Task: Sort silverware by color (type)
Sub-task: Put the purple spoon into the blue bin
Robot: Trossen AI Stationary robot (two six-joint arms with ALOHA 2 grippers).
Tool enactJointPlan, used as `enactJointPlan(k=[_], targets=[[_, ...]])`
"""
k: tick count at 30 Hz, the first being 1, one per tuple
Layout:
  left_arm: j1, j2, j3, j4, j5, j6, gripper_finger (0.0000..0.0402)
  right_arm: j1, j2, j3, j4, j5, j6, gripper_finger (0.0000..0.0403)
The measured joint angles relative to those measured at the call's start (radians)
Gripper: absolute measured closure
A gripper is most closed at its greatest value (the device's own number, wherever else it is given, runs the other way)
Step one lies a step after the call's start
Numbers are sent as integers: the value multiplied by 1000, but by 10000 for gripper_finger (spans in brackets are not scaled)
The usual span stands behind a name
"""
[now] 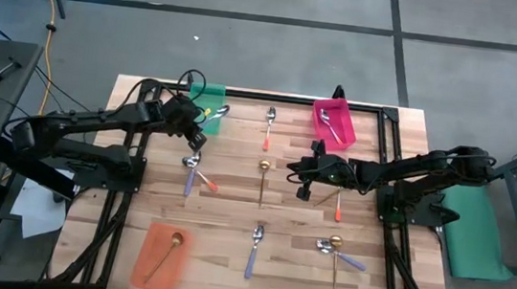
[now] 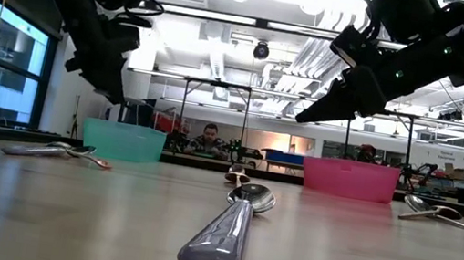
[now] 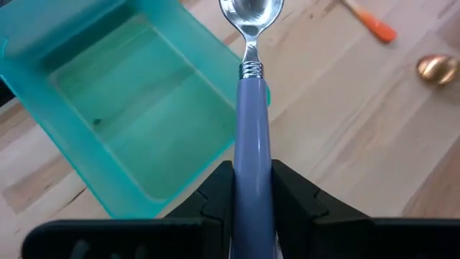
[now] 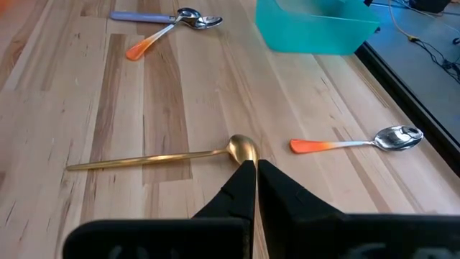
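Where the high view looks straight down, we see the left gripper (image 1: 205, 123) at the teal bin (image 1: 212, 94) near the table's (image 1: 232, 214) far edge, clamped on a lavender-handled spoon (image 1: 216, 113). The right gripper (image 1: 301, 173) hangs over the middle of the table, just beside a gold spoon (image 1: 263, 179). A pink bin (image 1: 334, 120) by the far edge holds a spoon, and an orange bin (image 1: 161, 256) at the near left corner holds a gold one. Other spoons lie scattered over the bare wood.

In the low view, we find another lavender-handled spoon (image 2: 226, 226) lying close to the near edge, handle toward the camera. Both grippers hang above the tabletop, with the teal bin (image 2: 123, 141) and pink bin (image 2: 350, 179) along the far edge. A person sits in the room beyond.

In the left wrist view, the left gripper's fingers (image 3: 215, 198) press on the lavender handle of the held spoon (image 3: 251, 93), its silver bowl reaching out beside the teal bin's (image 3: 86, 93) corner.

In the right wrist view, the right gripper (image 4: 256, 169) has its fingertips pressed together with nothing between them, poised at the bowl of the gold spoon (image 4: 162, 160). An orange-handled spoon (image 4: 356, 142) lies near it, and two crossed spoons (image 4: 169, 25) rest farther off beside the teal bin (image 4: 316, 25).
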Motion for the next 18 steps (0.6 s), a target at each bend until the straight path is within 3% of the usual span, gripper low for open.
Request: enactJointPlan(k=[7,18], targets=[[-31,-22,8,162,27,-23,346,0,0,0,0,0,0,401],[63,28,-5,57,-74,-76,346,0,0,0,-1,0,0,401]])
